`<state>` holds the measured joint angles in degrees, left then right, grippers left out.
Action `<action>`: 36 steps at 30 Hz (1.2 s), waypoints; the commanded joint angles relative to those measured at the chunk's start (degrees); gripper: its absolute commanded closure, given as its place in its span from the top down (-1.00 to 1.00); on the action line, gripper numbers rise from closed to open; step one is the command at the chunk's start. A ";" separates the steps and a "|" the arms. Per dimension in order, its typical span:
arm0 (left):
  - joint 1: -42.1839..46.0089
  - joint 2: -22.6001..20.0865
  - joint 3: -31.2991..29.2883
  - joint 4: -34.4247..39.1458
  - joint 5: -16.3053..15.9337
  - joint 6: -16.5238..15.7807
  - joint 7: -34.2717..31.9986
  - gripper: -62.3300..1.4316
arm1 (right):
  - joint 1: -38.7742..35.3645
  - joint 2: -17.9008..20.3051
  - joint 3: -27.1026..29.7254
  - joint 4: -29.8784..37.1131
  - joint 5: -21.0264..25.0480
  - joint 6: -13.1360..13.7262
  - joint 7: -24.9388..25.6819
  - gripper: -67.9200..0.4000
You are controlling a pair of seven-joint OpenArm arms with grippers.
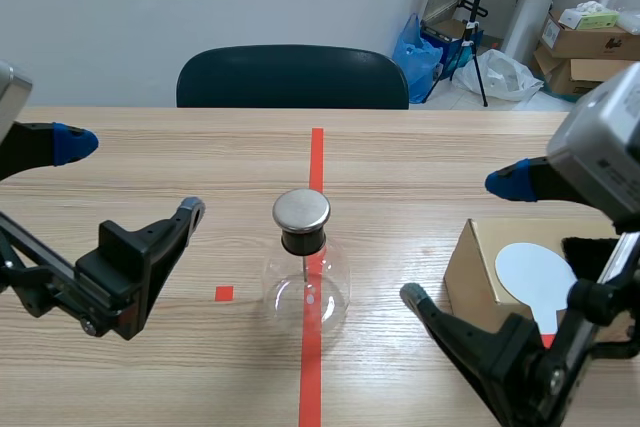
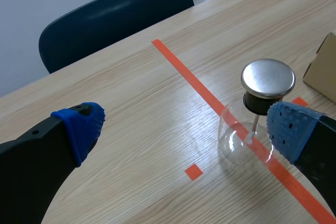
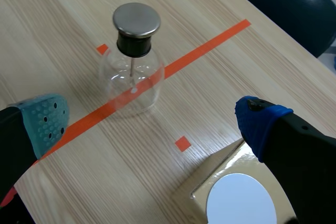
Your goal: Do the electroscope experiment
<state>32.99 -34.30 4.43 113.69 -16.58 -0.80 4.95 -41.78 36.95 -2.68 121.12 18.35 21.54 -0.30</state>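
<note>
Opening step, seemingly: left gripper and right gripper flank the electroscope, jaws apart, empty; next, grasping the white disc to its right.

No writing can be read in any view.
The only print sits on the stacked brown cardboard boxes beyond the light wooden desk in the scene view. There are dark marks on their sides, too small to make out. The small white-and-green carton lying on top of them carries coloured print that is just as illegible.
</note>
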 commanded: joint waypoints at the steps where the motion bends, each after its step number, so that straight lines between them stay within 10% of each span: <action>1: 0.35 -1.44 0.04 0.81 -0.61 0.28 -0.68 1.00 | 0.63 0.68 0.48 0.33 0.59 -0.35 0.57 1.00; 10: 0.87 -5.01 0.00 0.81 -2.51 7.13 3.19 1.00 | 0.98 0.31 0.48 0.33 0.55 -2.67 -0.70 1.00; 36: 3.98 -9.88 -0.28 0.70 -7.89 2.34 3.74 1.00 | 0.96 -0.31 0.50 0.33 0.24 -2.67 -1.97 1.00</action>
<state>37.28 -44.27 4.43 113.67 -24.32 1.41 9.85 -41.60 36.53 -2.68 121.12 18.24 18.92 -3.07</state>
